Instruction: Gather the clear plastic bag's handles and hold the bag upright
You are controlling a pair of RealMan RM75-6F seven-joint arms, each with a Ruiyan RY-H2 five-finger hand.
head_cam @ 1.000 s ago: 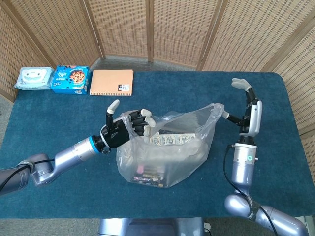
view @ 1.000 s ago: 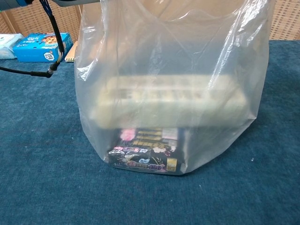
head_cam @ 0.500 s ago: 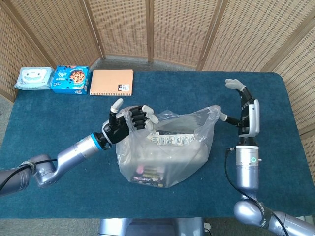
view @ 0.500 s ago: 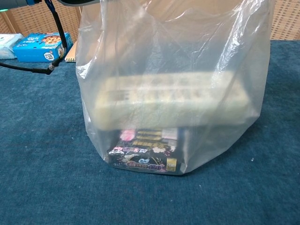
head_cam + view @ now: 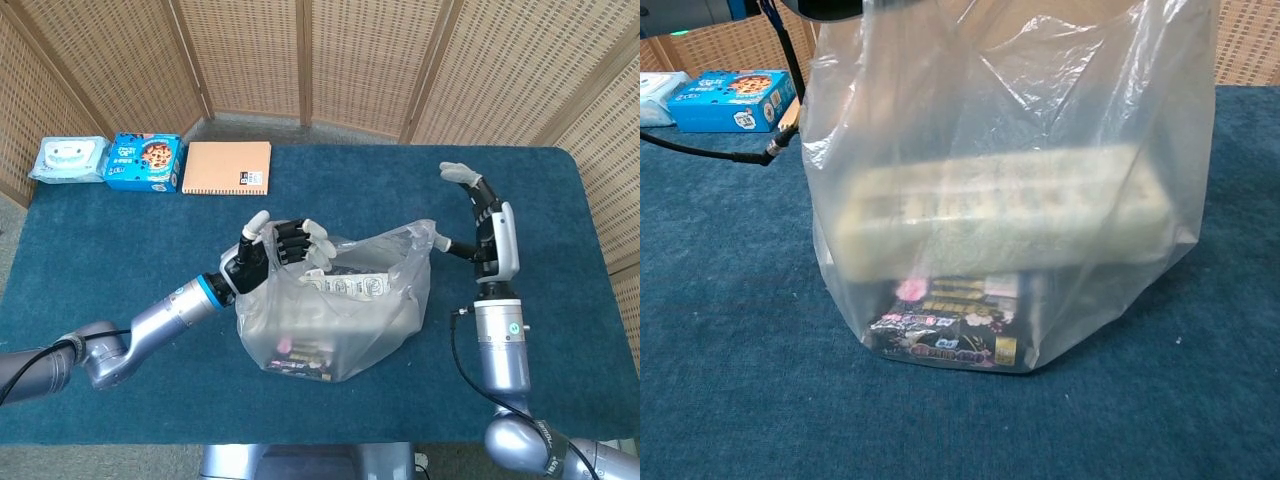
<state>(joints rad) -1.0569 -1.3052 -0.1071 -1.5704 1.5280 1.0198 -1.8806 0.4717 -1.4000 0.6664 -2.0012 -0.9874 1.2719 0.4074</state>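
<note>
The clear plastic bag (image 5: 340, 315) stands upright in the middle of the blue table (image 5: 120, 250). It fills the chest view, where a long pale package (image 5: 1000, 215) lies over a dark printed box (image 5: 950, 335) inside it. My left hand (image 5: 278, 250) grips the bag's left handle (image 5: 262, 262), its fingers curled over the plastic at the rim. My right hand (image 5: 482, 222) is upright to the right of the bag, fingers spread. Its thumb is hooked in the bag's right handle (image 5: 432, 238). The chest view shows only a dark bit of the left arm (image 5: 830, 8) at the top.
At the table's far left lie a pack of wet wipes (image 5: 68, 160), a blue snack box (image 5: 143, 160) and an orange notebook (image 5: 227, 167). A wicker screen (image 5: 330, 60) stands behind the table. A black cable (image 5: 710, 148) hangs by the left arm.
My left hand has moved right along the bag's rim, drawing the handle inward. My right hand has shifted left with the bag's right handle, and the bag's right side has slackened.
</note>
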